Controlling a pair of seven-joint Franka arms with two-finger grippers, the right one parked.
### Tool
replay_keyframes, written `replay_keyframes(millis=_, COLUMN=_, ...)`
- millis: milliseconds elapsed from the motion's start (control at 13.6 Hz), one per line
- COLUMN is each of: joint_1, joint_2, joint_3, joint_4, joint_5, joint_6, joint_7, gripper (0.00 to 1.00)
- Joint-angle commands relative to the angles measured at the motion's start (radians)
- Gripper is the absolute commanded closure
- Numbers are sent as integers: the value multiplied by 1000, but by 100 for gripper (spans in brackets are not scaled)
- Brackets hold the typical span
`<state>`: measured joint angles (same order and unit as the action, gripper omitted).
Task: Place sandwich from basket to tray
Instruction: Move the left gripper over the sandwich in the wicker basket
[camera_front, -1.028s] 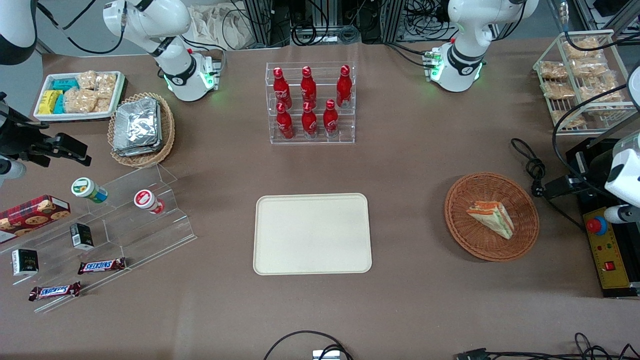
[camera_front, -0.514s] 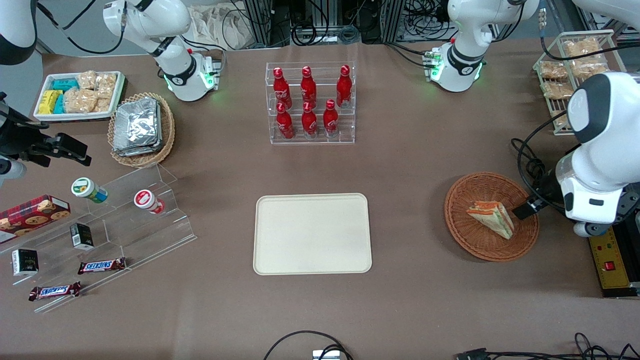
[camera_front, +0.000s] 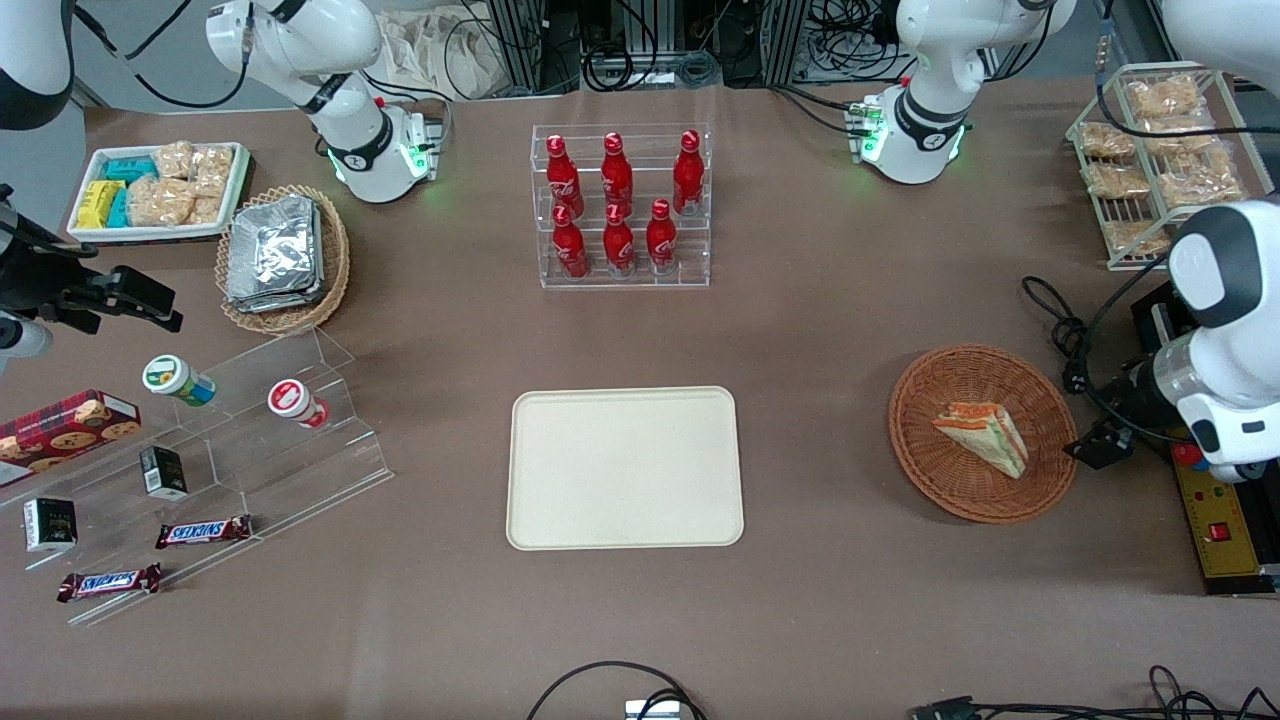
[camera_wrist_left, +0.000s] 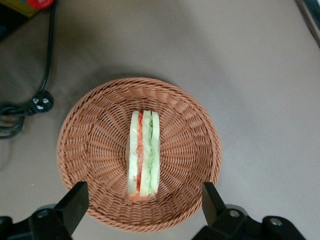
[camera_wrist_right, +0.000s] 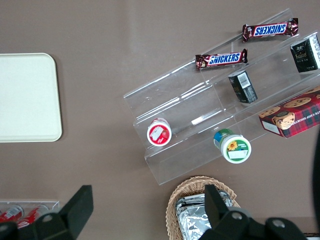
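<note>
- The sandwich (camera_front: 982, 437) (camera_wrist_left: 144, 154) — a wrapped wedge of white bread with orange and green layers — lies in the reddish-brown wicker basket (camera_front: 984, 369) (camera_wrist_left: 95, 135), a little off its middle and nearer the front camera.
- The basket sits on the brown table (camera_front: 820, 330), toward the working arm's end.
- The gripper (camera_front: 1098, 442) (camera_wrist_left: 142, 200) hangs above the basket's rim at the working arm's end; in the wrist view its two fingers (camera_wrist_left: 75, 202) stand spread wide apart, holding nothing, with the sandwich showing between them.
- The cream tray (camera_front: 625, 468) (camera_wrist_right: 27, 97) lies bare, well apart from the basket, near the table's middle.
- A black cable (camera_front: 1060, 330) (camera_wrist_left: 30, 102) runs just beside the basket.
</note>
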<state>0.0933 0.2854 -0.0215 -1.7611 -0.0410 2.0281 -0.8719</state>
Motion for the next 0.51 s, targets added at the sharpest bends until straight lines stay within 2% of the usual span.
replay_keyframes(millis=0, joint_1=-12, joint_2=33, joint_3=-9, joint_4=-11, joint_5=-14, joint_6=46, joint_7=-71, gripper=0)
replay_keyframes(millis=220, joint_1=-18, joint_2=79, joint_3=-11, joint_4=-43, joint_5=-28, joint_6=156, joint_7=-75, gripper=0)
replay_keyframes(millis=440, joint_1=-18, joint_2=139, joint_3=-12, joint_4=-80, joint_5=16, joint_6=219, joint_7=-44, gripper=0)
